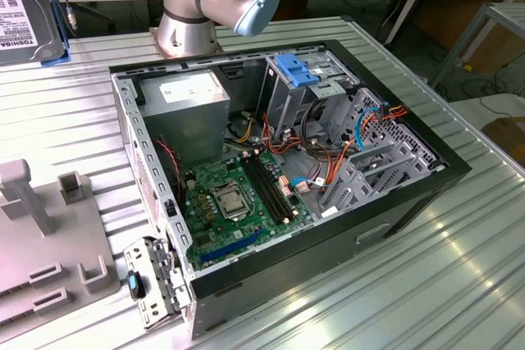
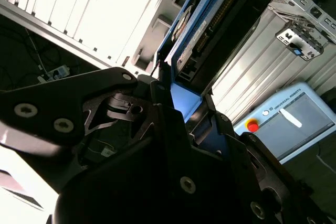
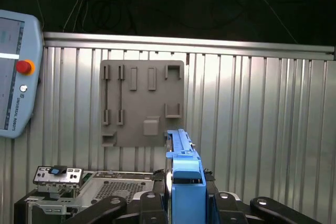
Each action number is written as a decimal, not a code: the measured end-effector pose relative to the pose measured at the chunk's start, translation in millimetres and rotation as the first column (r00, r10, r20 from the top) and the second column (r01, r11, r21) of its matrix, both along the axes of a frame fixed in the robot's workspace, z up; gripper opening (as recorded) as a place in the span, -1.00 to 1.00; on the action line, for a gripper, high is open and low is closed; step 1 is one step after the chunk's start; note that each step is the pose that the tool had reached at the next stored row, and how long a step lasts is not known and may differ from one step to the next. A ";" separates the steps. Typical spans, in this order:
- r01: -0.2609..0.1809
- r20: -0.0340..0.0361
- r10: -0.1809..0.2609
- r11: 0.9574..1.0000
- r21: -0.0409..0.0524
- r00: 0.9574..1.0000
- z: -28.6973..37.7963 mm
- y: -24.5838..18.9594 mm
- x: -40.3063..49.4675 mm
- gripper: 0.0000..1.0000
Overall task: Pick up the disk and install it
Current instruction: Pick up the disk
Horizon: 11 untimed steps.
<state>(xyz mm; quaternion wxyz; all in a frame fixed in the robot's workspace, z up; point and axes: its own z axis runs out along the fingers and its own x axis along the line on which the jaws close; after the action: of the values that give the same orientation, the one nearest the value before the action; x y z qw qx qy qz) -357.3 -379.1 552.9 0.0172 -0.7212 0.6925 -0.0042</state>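
The disk [image 1: 25, 6], a dark grey hard drive in a blue carrier, hangs in the air at the exterior view's far left, close to the camera. In both wrist views my gripper [image 3: 184, 203] is shut on the disk [image 3: 182, 166], which stands edge-on between the black fingers [image 3: 149, 203]. The second wrist view shows the disk [image 2: 210, 30] reaching out from the gripper [image 2: 178, 103], its blue rail and dark body both visible. The open computer case [image 1: 410, 194] lies on its side on the table, well apart from the disk.
Inside the case, a grey drive cage topped by a fixed blue bracket [image 1: 299, 67] stands at the back, with the motherboard [image 1: 238, 202] and cables nearby. A grey fixture plate [image 1: 41, 243] lies at the exterior view's left. A teach pendant [image 3: 13, 77] rests on the ribbed metal table [image 1: 459, 284].
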 end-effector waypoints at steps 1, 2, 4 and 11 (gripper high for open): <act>0.000 0.000 0.000 1.000 0.000 1.000 0.0 0.0 0.5 -0.26; 0.000 0.001 0.000 1.000 0.000 1.000 0.0 0.0 1.2 -0.26; 0.000 0.002 0.000 1.000 0.000 1.000 0.0 0.0 2.9 -0.26; 0.000 0.006 0.000 1.000 0.000 1.000 0.0 0.0 8.3 -0.26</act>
<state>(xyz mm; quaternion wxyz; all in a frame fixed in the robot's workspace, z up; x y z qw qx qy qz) -349.0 -379.1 552.9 0.0191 -0.7212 0.6925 -0.0062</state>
